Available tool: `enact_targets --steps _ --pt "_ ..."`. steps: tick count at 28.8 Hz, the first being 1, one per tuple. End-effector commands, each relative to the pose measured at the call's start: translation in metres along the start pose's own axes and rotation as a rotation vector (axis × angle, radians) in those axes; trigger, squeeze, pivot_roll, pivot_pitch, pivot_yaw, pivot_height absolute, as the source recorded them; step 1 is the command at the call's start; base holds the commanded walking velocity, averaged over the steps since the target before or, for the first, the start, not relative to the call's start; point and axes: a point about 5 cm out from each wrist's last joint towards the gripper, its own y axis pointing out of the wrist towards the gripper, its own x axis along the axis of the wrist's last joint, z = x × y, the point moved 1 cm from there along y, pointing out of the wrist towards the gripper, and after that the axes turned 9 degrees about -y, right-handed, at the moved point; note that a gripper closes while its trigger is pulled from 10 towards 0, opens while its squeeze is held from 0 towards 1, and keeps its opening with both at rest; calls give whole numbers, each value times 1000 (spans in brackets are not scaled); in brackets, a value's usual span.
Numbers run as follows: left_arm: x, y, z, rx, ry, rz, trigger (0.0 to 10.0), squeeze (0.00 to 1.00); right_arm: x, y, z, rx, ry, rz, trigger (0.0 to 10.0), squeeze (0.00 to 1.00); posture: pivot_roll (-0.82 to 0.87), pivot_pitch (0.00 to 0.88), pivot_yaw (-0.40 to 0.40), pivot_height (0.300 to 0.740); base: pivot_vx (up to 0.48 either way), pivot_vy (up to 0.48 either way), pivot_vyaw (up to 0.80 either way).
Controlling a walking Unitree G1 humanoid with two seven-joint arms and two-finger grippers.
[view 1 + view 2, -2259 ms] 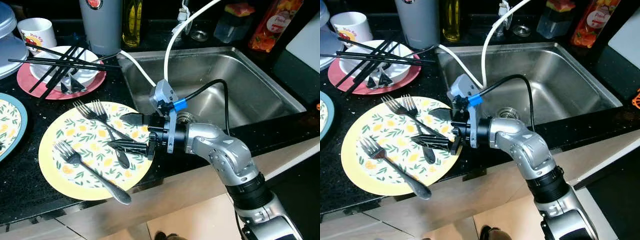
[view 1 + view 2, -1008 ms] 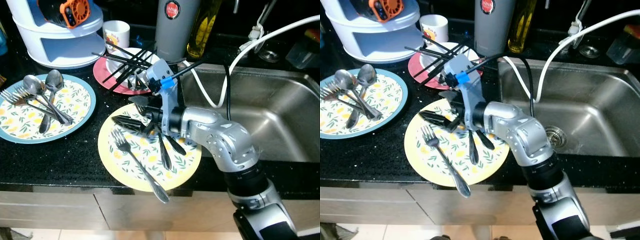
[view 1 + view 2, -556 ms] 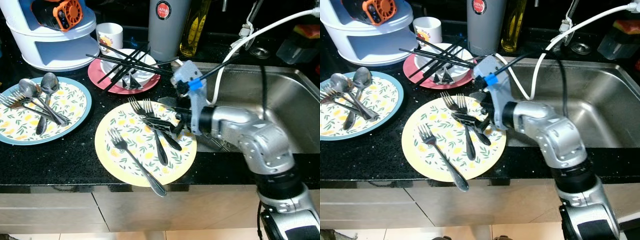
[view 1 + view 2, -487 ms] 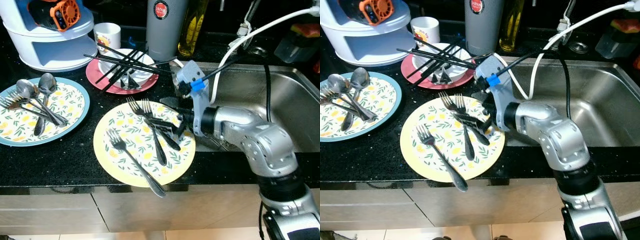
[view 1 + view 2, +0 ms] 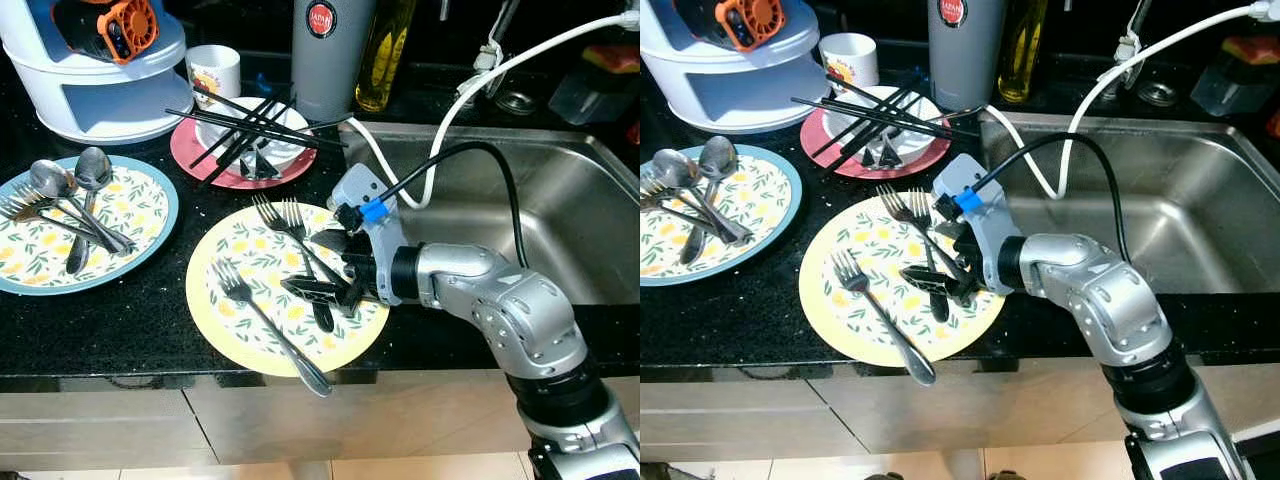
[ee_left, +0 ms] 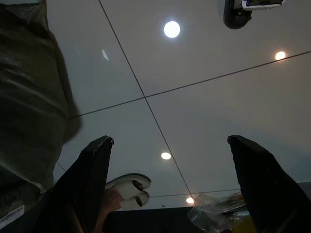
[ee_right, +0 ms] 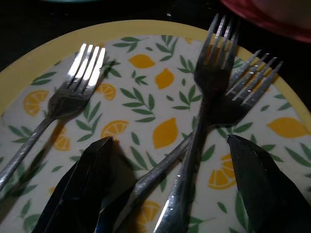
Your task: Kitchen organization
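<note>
The right gripper (image 5: 325, 268) sits low over the yellow plate (image 5: 215, 312) with its fingers spread apart around the two crossed forks (image 7: 214, 97), not clamped on anything. A third fork (image 5: 262, 327) lies alone toward the plate's front-left edge, so that's three forks total on it. Further left on the counter (image 5: 140, 320), the blue plate (image 5: 150, 240) holds two spoons (image 5: 70, 178) plus some forks, and several black chopsticks (image 5: 250, 120) lie across the red plate (image 5: 190, 150) at the back.

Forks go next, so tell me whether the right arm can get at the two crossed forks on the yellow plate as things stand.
Probably yes. The right pincer is open and hangs low over the yellow plate, its fingers either side of the crossed forks' handles, with nothing between them.
</note>
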Motion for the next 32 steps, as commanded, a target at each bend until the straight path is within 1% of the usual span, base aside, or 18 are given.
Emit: enact_targets --steps 1,2,3,4,16,22,23,26,27,30,31,32 --pt "-7 0 -1 -6 0 21 10000 0 -11 3 3 4 24 61 7137 0 65 108 -70 740 0 0 0" --pt "-6 0 -4 -9 1 17 10000 0 -17 5 5 3 44 100 1412 0 64 106 -75 740 0 0 0" --pt "-6 0 -4 -9 1 17 10000 0 -17 5 5 3 44 100 1412 0 64 106 -75 740 0 0 0" --pt "-5 0 -5 -10 1 17 10000 0 -19 5 5 3 52 109 0 0 63 104 -77 740 0 0 0" --pt "-6 0 -1 -6 6 16 10000 0 -23 6 2 -20 76 125 0 0 63 99 -85 740 0 0 0" --pt "-5 0 -1 -6 6 14 10000 0 -20 7 0 -31 90 107 0 0 64 101 -83 740 0 0 0" --pt "-4 0 -1 -6 6 13 10000 0 -19 7 -1 -34 96 94 0 0 64 100 -84 740 0 0 0" --pt "-4 0 0 -5 6 13 10000 0 -8 2 -8 -48 129 9 0 0 64 103 -80 740 0 0 0" --pt "-4 0 0 -5 6 13 10000 0 -8 2 -8 -48 129 9 0 0 64 103 -80 740 0 0 0" --pt "-4 0 0 -5 6 13 10000 0 2 -4 -14 -55 144 -76 0 0 65 104 -76 740 0 0 0" --pt "-4 0 0 -5 6 13 10000 0 2 -4 -14 -55 144 -76 0 0 65 104 -76 740 0 0 0" --pt "-4 0 0 -5 6 13 10000 0 5 -5 -16 -55 147 -100 0 0 65 104 -76 740 0 0 0"
